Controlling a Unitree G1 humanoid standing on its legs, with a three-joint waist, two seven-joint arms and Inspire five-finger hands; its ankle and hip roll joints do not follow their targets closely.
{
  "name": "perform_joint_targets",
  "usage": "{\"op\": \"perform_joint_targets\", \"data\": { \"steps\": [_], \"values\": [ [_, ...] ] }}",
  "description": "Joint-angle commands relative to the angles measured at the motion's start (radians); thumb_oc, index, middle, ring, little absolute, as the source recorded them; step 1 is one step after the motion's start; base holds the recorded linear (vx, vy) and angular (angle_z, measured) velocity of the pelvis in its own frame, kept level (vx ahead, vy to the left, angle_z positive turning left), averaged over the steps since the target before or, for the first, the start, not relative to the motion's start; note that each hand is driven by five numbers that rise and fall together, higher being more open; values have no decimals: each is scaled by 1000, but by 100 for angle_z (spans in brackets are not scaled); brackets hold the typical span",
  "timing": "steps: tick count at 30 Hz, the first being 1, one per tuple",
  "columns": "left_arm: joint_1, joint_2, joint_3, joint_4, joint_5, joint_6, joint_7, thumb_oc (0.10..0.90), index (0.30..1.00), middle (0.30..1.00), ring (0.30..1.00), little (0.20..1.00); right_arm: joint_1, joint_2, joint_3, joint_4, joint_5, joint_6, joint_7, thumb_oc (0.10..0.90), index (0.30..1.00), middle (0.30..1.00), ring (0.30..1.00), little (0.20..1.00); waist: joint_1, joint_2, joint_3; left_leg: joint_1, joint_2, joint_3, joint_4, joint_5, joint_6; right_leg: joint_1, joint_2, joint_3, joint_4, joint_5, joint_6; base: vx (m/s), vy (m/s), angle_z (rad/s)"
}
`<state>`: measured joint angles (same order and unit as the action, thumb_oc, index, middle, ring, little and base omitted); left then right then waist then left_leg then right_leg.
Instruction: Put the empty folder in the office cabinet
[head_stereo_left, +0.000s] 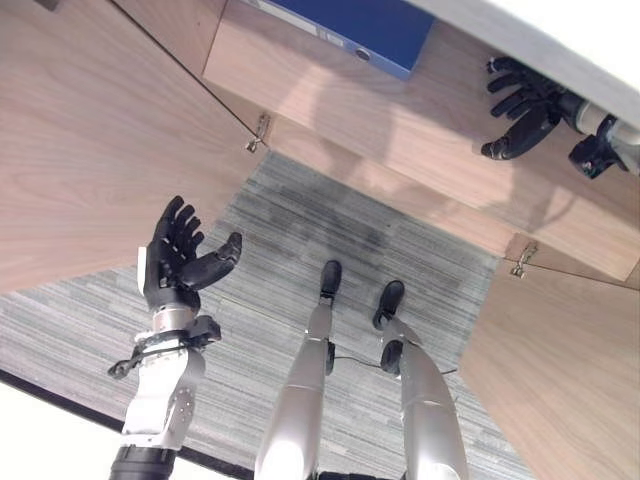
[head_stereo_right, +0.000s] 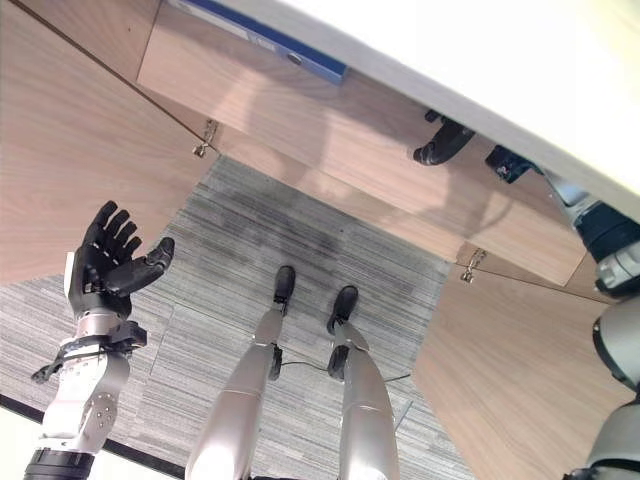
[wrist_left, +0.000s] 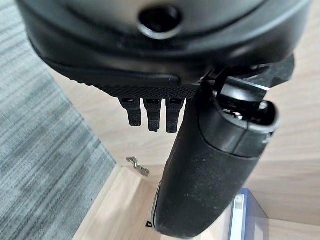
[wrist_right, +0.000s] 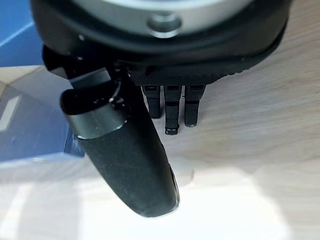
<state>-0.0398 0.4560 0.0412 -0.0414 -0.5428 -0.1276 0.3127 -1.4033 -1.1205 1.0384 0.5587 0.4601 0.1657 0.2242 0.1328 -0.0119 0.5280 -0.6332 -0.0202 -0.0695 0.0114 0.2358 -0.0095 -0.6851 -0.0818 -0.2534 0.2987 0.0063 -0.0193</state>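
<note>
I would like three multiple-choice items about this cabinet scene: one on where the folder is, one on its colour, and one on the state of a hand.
1. Where is the flat ring-binder folder?
A. on the wooden cabinet shelf
B. on the grey carpet
C. in the left hand

2. What colour is the folder?
A. red
B. blue
C. green

3. How is the robot's left hand?
A. curled round the folder
B. pressed flat on a door
C. open, holding nothing

Answers:
1 A: the folder lies on the wooden cabinet shelf, above the grey carpet.
2 B: its cover is blue.
3 C: the left hand has spread fingers in free air beside the open wooden cabinet door. The right hand is open by the shelf.
</note>
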Motion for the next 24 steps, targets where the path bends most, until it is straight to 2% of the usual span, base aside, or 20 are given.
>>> {"op": "perform_joint_targets", "data": {
  "steps": [1, 3, 5, 6, 7, 10, 19, 24],
  "values": [
    [-3, 31, 35, -83, 38, -55, -24, 800, 900, 900, 900, 900, 140, 45, 207, -99, 11, 23, 192, 800, 900, 900, 900, 900, -1, 3, -8, 67, -25, 27, 0, -158, -11, 89, -26, 28, -233, 101, 106, -1, 0, -3],
    [-12, 26, 25, -81, 36, -51, -31, 800, 900, 900, 900, 900, 165, 41, 251, -197, -4, 38, 246, 800, 900, 900, 900, 900, 1, 3, -8, 78, -25, 30, 2, -162, -11, 99, -26, 28, -232, 97, 105, 1, -1, -2],
    [-12, 25, 24, -81, 37, -51, -32, 800, 900, 900, 900, 900, 165, 38, 251, -200, -4, 40, 246, 800, 900, 900, 900, 900, 1, 4, -8, 79, -25, 29, 2, -162, -11, 100, -26, 28, -233, 97, 105, -36, 6, -5],
    [-25, 24, 25, -84, 43, -46, -40, 800, 900, 900, 900, 900, 168, 22, 313, -303, -37, 50, 308, 800, 900, 900, 900, 900, 0, -1, -8, 69, -34, 36, 9, -143, -6, 101, -34, 17, -236, 117, 99, -72, 12, -7],
    [-29, 21, 18, -92, 41, -45, -48, 800, 900, 900, 900, 900, 171, 3, 354, -402, -47, 60, 352, 800, 900, 900, 900, 900, 2, -2, -8, 88, -35, 37, 14, -150, -5, 122, -36, 16, -235, 114, 100, -71, 6, -5],
    [-41, 36, 9, -97, 42, -43, -55, 800, 900, 900, 900, 900, 202, -15, 362, -474, -67, 68, 401, 800, 900, 900, 900, 900, 18, -9, -8, 126, -37, 35, 20, -160, -5, 165, -37, 14, -236, 111, 103, 0, 0, 0],
    [-65, 40, 19, -75, 31, -43, -76, 800, 900, 900, 900, 900, 234, -7, 356, -484, -84, 48, 433, 800, 900, 900, 900, 900, 27, -14, -8, 266, -29, 25, 29, -185, -4, 320, -28, 16, -238, 88, 103, 10, -34, 2],
    [-79, 52, 24, -55, 39, -35, -100, 800, 900, 900, 900, 900, 285, 17, 295, -467, -69, 33, 431, 800, 900, 900, 900, 900, 35, -41, -18, 321, -19, 23, 84, -219, -11, 405, -19, 13, -241, 63, 95, 8, -71, 4]
  ]
}}
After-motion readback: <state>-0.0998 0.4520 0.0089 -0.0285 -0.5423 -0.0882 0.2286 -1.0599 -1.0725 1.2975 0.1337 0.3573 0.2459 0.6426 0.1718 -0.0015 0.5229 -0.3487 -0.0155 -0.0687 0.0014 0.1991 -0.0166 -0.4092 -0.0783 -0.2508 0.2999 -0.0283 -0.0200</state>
